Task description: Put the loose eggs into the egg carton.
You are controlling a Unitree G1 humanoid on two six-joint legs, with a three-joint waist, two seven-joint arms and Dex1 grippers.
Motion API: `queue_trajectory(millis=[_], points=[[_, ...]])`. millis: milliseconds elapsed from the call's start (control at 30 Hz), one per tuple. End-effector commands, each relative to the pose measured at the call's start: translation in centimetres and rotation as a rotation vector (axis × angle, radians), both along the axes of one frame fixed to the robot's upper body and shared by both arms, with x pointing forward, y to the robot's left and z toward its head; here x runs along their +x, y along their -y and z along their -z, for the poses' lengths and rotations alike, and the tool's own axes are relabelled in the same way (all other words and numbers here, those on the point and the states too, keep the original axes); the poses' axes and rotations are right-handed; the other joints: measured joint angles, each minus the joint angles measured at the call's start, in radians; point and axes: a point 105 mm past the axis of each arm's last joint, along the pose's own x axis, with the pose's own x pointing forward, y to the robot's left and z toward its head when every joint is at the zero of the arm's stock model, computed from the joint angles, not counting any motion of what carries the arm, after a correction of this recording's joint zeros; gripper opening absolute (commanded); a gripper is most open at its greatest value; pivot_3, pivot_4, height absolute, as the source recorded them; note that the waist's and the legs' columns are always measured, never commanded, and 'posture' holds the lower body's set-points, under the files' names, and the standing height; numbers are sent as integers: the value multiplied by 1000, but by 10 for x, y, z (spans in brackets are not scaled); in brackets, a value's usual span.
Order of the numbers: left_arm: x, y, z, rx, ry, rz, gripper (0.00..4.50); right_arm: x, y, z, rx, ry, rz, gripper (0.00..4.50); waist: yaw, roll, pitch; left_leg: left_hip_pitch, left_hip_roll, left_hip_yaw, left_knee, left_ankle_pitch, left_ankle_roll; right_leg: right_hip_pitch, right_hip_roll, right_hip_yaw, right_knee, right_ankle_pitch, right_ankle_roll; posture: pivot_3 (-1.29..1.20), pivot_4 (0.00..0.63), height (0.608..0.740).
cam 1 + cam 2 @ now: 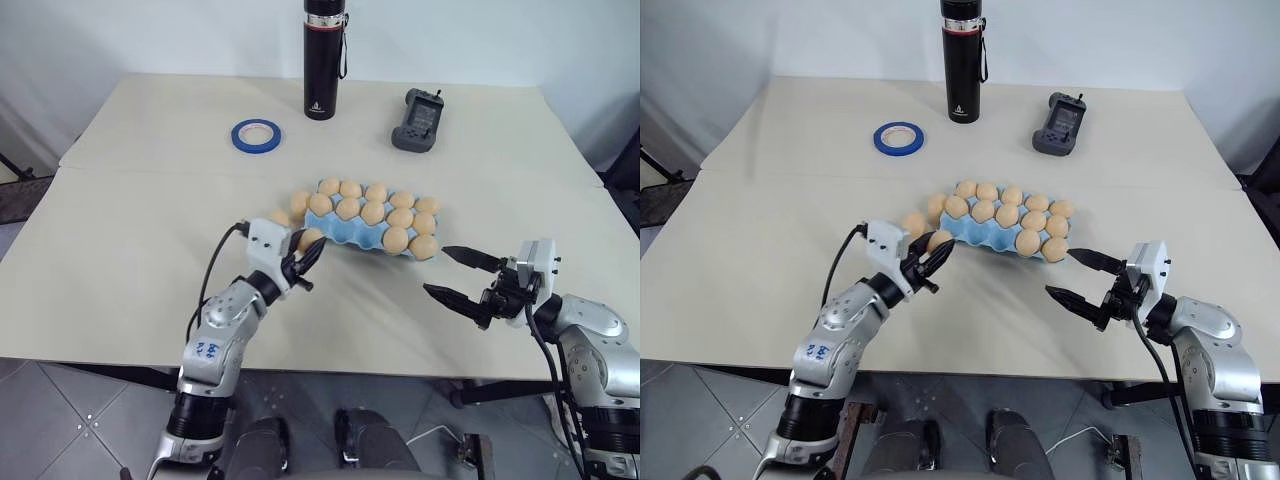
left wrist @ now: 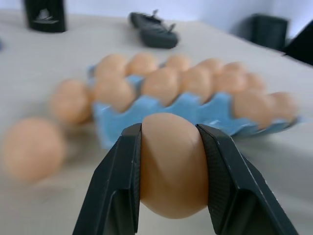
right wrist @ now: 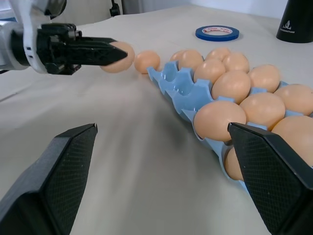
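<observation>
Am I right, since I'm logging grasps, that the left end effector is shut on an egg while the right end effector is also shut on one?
Not quite. The left end effector is shut on an egg, but the right end effector holds nothing: its fingers stand open beside the egg carton, as the right wrist view shows.

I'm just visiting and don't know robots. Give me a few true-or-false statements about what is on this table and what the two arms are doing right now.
1. The left tool is clamped on an egg. True.
2. The right tool holds an egg too. False: its fingers are spread open with nothing between them.
3. The egg carton is light blue. True.
4. The black bottle lies on its side. False: it stands upright at the far edge of the table.
5. The blue tape roll sits inside the carton. False: it lies apart on the table, farther back.
</observation>
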Motion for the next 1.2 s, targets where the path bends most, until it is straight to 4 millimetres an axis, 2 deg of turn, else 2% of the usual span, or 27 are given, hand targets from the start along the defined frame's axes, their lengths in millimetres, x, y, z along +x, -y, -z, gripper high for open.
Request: queue_trajectory(millis=[33, 167, 367, 567, 667, 900, 1067, 1200], points=[[8, 23, -20, -34, 72, 50, 1353, -2, 1, -10, 9, 59, 2, 4500, 2, 0, 0, 0, 0, 0, 0, 0, 0, 0, 0, 0, 0, 0, 0, 0, 150, 740], [22, 39, -20, -51, 82, 75, 1353, -4, 0, -14, 33, 83, 9, 4500, -3, 0, 0, 0, -1, 0, 0, 0, 0, 1, 0, 1, -1, 1, 1, 0, 150, 740], [39, 61, -16, -56, 87, 130, 1353, -7, -1, -9, 29, 71, 33, 4500, -1, 0, 0, 0, 0, 0, -1, 0, 0, 0, 1, 1, -2, 0, 2, 0, 150, 740], [53, 74, -12, -33, 97, 175, 1353, -8, 1, -8, 26, 70, 56, 4500, -1, 0, 1, -1, 0, 1, 0, 0, 0, 0, 1, 1, -2, 0, 2, 0, 150, 740], [56, 77, -4, 1, 80, 191, 2253, -8, 2, -8, 23, 71, 65, 4500, -1, 0, 1, -1, 0, 1, -1, 0, 0, 0, 1, 1, -3, 0, 2, 0, 150, 740], [55, 79, -7, -16, 97, 190, 4477, -9, 0, -7, 21, 67, 65, 4500, 0, 0, 2, -1, 0, 1, -1, -1, -1, 0, 0, 1, -3, 0, 3, 0, 150, 740], [49, 74, -14, -25, 118, 191, 4477, -7, -1, -8, 18, 67, 58, 4500, -1, 0, 2, -1, 0, 1, -1, -1, -1, 0, 0, 1, -3, 0, 3, 0, 150, 740], [41, 58, -19, -27, 138, 165, 4477, -6, -1, -9, 17, 69, 51, 4500, -2, 0, 2, -1, 0, 1, -1, -1, -1, 0, 1, 1, -2, 0, 3, 0, 150, 740]])
